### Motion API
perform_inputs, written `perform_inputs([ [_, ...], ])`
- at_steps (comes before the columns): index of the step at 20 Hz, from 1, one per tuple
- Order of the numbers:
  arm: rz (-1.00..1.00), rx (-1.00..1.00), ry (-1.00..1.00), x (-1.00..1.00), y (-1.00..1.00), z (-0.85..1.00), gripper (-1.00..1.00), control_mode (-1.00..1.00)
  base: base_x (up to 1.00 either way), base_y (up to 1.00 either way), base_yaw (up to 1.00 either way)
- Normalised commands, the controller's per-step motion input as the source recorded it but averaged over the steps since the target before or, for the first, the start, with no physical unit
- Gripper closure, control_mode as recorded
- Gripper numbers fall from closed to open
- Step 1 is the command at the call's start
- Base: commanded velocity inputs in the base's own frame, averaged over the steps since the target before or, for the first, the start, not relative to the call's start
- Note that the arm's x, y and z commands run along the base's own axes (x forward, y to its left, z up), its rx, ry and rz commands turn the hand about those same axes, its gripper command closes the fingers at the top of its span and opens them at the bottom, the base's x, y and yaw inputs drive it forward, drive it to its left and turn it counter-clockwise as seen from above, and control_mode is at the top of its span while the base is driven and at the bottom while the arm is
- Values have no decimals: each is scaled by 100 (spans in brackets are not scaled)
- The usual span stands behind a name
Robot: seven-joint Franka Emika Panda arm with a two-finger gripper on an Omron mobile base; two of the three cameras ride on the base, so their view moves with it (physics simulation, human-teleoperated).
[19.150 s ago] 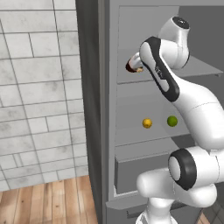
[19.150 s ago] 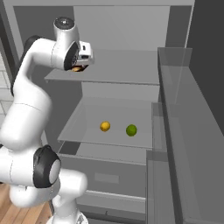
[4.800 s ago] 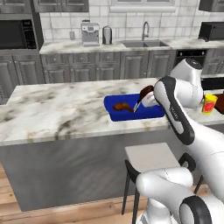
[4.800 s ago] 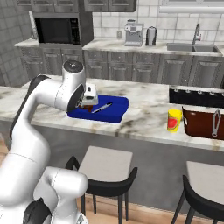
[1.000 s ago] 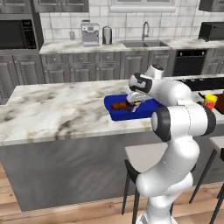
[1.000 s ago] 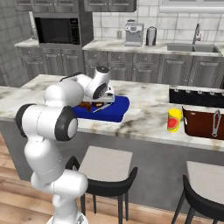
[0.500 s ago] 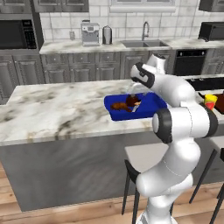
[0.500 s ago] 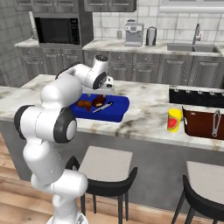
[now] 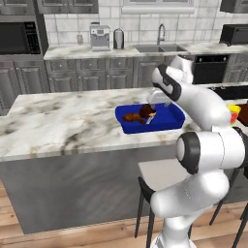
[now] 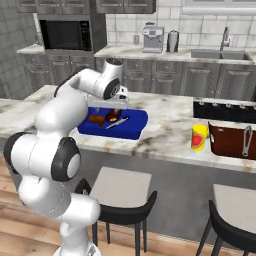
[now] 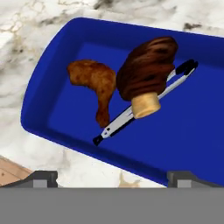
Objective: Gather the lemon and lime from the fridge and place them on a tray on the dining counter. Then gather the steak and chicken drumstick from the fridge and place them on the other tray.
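Dark-tipped gripper [image 11: 112,175], jaws spread wide and holding nothing, poised above the other tray [image 11: 65,78]; its 2 fingertips [image 11: 43,177] rise at the lower edge of the hand view, 1 at each side. Blue and round-edged, the other tray rests on the dining counter [image 9: 63,121], a white marble-look top with grey-brown veining. Within this tray lie 3 items: the chicken drumstick [image 11: 94,83], browned and curved, toward one end; the steak [image 11: 146,72], a dark brown piece with a pale round bone end, just beside the drumstick; and metal tongs [image 11: 131,116], which run diagonally under the steak and touch the drumstick's narrow end. From the right base view, the gripper [image 10: 111,102] hangs over the blue tray [image 10: 135,127], with the white arm bent above it; farther along the counter stand a yellow cup [image 10: 199,137] and the tray [image 10: 227,142], dark red-brown, with a metal utensil [image 10: 246,140] in it; black-backed stools [image 10: 120,200] front the counter. Behind, a back counter carries a sink [image 9: 162,47], a coffee machine [image 9: 100,37] and a kettle [image 9: 118,38]; a microwave [image 10: 65,34] sits at the left.
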Motion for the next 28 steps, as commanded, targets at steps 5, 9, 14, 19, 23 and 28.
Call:
perform_inputs([
  [5,-1,0,0,-92,0,17,-100,-100,0,0,0],
  [9,-1,0,0,-85,0,32,-100,-100,0,0,0],
  [14,-2,0,-1,-72,0,25,-100,-100,0,0,0],
  [19,-3,0,-5,-76,0,15,-100,-100,0,0,0],
  [23,-4,0,-8,-86,0,6,-100,-100,0,0,0],
  [28,-4,0,-11,-89,0,2,-100,-100,0,0,0],
])
